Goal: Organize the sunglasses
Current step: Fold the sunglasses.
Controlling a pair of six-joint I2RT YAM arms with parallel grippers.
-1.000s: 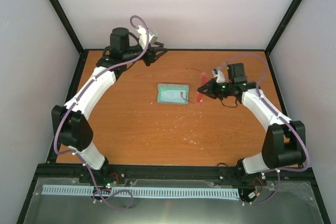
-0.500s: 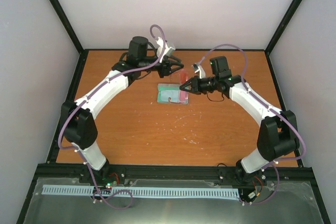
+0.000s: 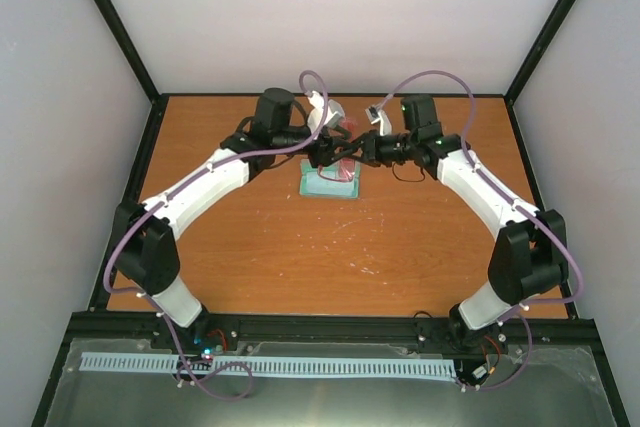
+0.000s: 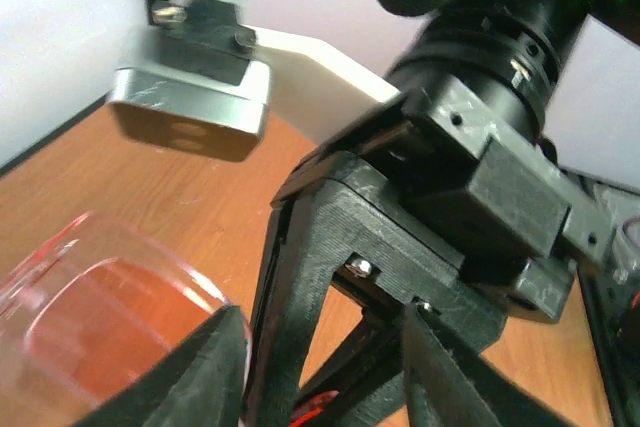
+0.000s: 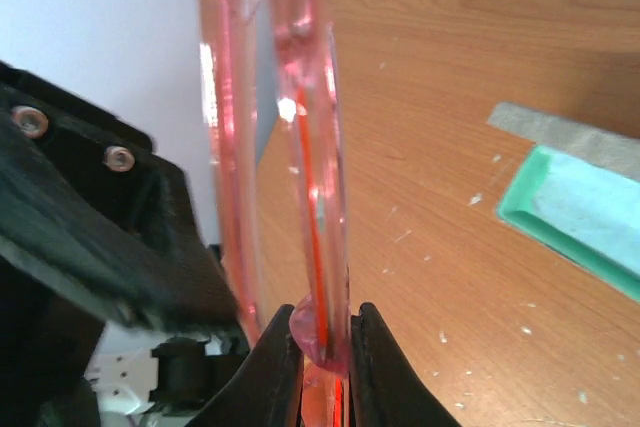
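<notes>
Red-orange sunglasses (image 5: pixel 315 197): lifted off mint-green case (image 3: pixel 320 188); 2 arms closer than 0.5 s ago, elbows out, wrists meeting. Right gripper (image 5: pixel 325 347) pinches frame; left gripper (image 4: pixel 320 332) parted.

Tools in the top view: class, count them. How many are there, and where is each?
2. The left tool and the right tool face each other above the far edge of the case; the right one grips the sunglasses.
</notes>
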